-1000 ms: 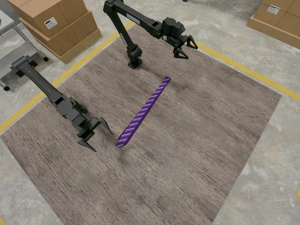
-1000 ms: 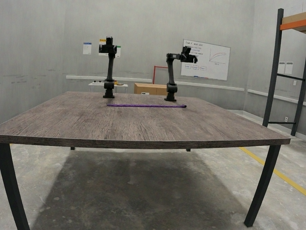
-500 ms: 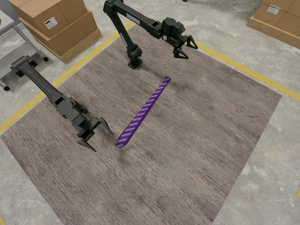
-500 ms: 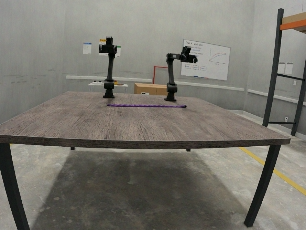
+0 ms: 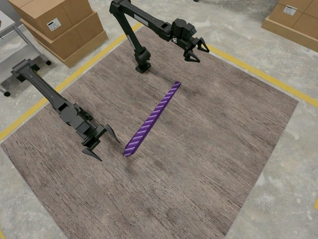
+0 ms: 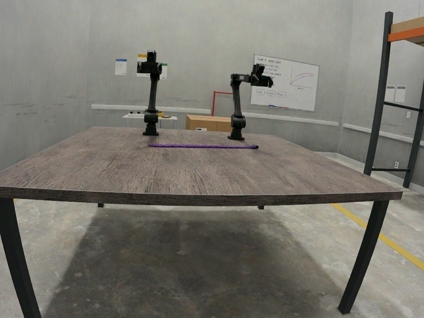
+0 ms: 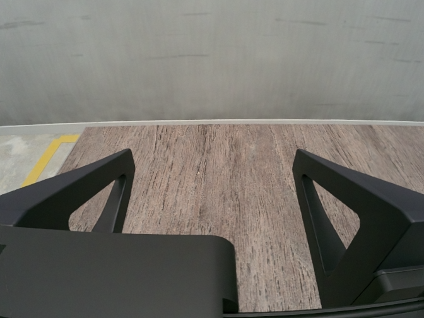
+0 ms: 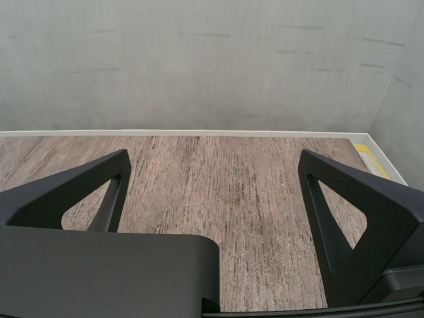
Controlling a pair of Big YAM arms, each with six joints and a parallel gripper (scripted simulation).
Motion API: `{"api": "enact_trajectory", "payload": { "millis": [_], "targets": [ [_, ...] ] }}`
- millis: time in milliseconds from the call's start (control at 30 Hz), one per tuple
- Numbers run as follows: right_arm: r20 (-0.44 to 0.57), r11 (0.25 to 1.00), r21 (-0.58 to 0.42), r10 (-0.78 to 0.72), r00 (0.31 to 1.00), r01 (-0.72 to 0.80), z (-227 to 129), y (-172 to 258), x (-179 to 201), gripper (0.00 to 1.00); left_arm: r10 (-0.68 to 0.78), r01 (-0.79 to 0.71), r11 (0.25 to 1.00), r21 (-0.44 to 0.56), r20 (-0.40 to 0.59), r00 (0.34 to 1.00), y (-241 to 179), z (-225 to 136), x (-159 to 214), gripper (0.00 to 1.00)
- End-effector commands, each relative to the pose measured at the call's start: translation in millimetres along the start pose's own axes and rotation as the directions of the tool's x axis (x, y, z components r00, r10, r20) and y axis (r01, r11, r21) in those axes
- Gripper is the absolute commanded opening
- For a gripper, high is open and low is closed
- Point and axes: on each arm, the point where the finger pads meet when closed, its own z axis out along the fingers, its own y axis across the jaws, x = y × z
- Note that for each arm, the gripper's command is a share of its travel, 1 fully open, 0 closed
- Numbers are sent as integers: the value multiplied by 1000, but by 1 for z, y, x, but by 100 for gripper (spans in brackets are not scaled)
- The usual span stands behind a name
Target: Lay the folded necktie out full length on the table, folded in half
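A pale grey wall (image 6: 191, 30) (image 7: 212, 68) (image 8: 212, 68) backs the brown wood-grain table (image 5: 205, 167) (image 6: 191, 171) (image 7: 205, 191) (image 8: 205, 191), and a whiteboard with writing and a graph (image 6: 301, 92) hangs on it. The purple necktie with pale lilac stripes (image 5: 154, 115) (image 6: 202, 146) lies lengthwise in front of both arm bases, nearly straight and well inside the table's edges (one end makes a low, rounded loop). The black left gripper (image 5: 204, 56) (image 6: 263, 75) (image 7: 214, 158) and black right gripper (image 5: 110, 151) (image 6: 149, 67) (image 8: 214, 158) are raised above the table, jaws spread wide, holding nothing.

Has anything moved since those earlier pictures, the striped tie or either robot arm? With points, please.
Nothing visibly changed. The purple striped necktie (image 5: 153, 115) (image 6: 203, 146) lies in the same spot on the wooden table (image 5: 205, 154) (image 6: 191, 171) (image 7: 219, 191) (image 8: 219, 191). Both arms hold their raised poses with fingers apart, and nothing was taken hold of or let go.
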Motion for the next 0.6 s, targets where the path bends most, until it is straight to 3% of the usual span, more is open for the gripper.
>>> {"api": "enact_trajectory", "payload": {
  "millis": [0,567],
  "targets": [
    [63,1000,-11,11,998,-10,-1,7,-32,100,-15,16,1000,-17,77,997,7,-2,-43,91],
    [63,1000,-11,11,998,-10,-1,7,-32,100,-24,23,999,-30,-42,999,11,-21,18,76]
  ]
}}
